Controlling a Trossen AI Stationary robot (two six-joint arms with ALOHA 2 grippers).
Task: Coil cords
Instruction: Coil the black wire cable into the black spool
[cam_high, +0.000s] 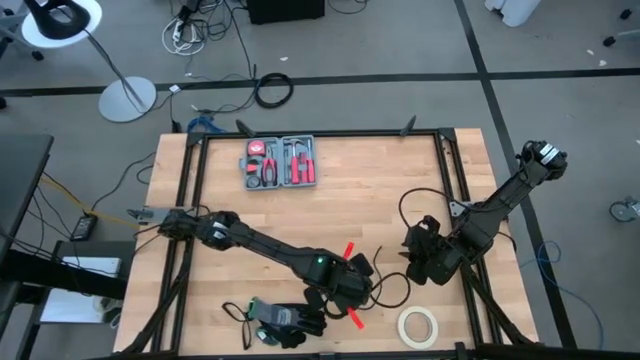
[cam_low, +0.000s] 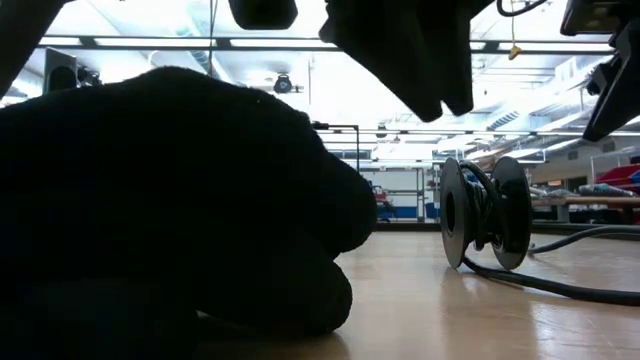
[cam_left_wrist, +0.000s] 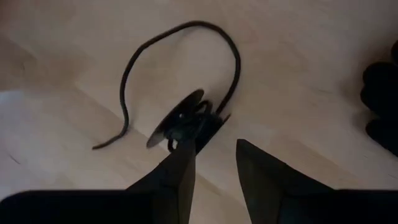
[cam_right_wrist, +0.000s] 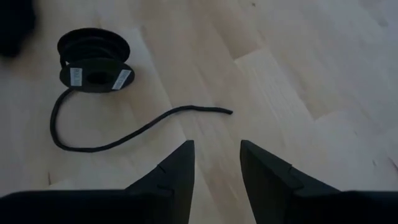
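Left hand (cam_high: 352, 290): fingers apart, nothing held, low over tabletop (cam_high: 350, 205).
Cord (cam_left_wrist: 186, 121): wound on small spool lying just ahead of left hand's fingertips; loose tail loops away across the wood, end free.
Right hand (cam_right_wrist: 216, 163): fingers apart, empty; cord's tail end lies just ahead of it, spool farther off.
Gloves (cam_high: 290, 320): nr left hand.
Tape roll (cam_high: 418, 325): nr right hand.

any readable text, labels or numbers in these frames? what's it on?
Nothing readable.
Spool holding the black cord: two small pale stickers on its flange, print too small to read.
Tool case at the table's far side: no legible marking.
Tape roll: no visible print.
Low view: background room signs too blurred to read.
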